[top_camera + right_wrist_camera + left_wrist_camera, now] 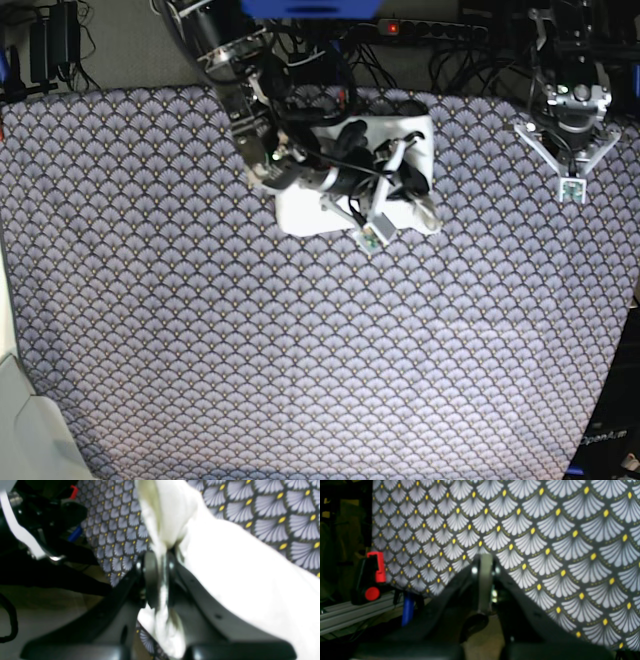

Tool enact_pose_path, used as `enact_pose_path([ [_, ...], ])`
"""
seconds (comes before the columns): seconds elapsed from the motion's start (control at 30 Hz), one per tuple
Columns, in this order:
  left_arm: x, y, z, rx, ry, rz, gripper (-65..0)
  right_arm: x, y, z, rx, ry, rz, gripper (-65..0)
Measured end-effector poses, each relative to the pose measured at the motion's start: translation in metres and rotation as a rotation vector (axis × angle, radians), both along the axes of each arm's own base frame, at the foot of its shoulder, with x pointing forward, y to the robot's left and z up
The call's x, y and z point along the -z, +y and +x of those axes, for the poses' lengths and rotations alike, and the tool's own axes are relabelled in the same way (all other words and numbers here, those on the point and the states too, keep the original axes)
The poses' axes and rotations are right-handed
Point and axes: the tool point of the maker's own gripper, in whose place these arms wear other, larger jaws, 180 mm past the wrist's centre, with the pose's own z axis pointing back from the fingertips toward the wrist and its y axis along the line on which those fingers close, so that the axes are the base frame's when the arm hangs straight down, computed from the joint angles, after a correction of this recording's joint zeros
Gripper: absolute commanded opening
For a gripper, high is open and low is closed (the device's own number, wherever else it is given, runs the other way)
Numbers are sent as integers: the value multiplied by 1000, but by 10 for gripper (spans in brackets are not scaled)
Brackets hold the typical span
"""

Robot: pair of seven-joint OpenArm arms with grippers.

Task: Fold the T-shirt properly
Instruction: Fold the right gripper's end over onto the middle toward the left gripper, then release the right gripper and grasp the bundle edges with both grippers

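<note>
The white T-shirt (302, 216) lies as a compact folded bundle at the back middle of the patterned table (300, 360), plain side up, no print visible. My right gripper (372, 237) sits over the bundle and is shut on a bunched fold of the shirt. In the right wrist view the white fabric (240, 575) is pinched between the closed fingers of that gripper (163, 555) and rises above them. My left gripper (572, 190) hovers at the back right of the table, away from the shirt. In the left wrist view this gripper (485, 562) is shut and empty above the tablecloth (545, 542).
A red-and-black clamp (373, 577) and an aluminium rail (345, 615) sit at the table's edge by the left arm. Cables and a power strip (430, 28) lie behind the table. A pale object (20, 430) stands at the front left corner.
</note>
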Motion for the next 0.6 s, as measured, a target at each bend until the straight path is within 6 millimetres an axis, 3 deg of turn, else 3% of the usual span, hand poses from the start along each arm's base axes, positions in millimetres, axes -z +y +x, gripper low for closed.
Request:
enact_pose_path([
  [0.17, 0, 0, 0, 0, 0, 0, -646, 1, 0, -1, 2, 2, 2, -639],
  [0.43, 0, 0, 0, -1, 0, 0, -646, 0, 9, -12, -37, -1, 3, -316],
  [0.5, 0, 0, 0, 0, -1, 1, -646, -8, 19, -22, -76, -25, 10, -264],
  [0.6, 1, 1, -3, -1, 7, 1, -646, -41, 37, -32, -139, -111, 65, -251],
])
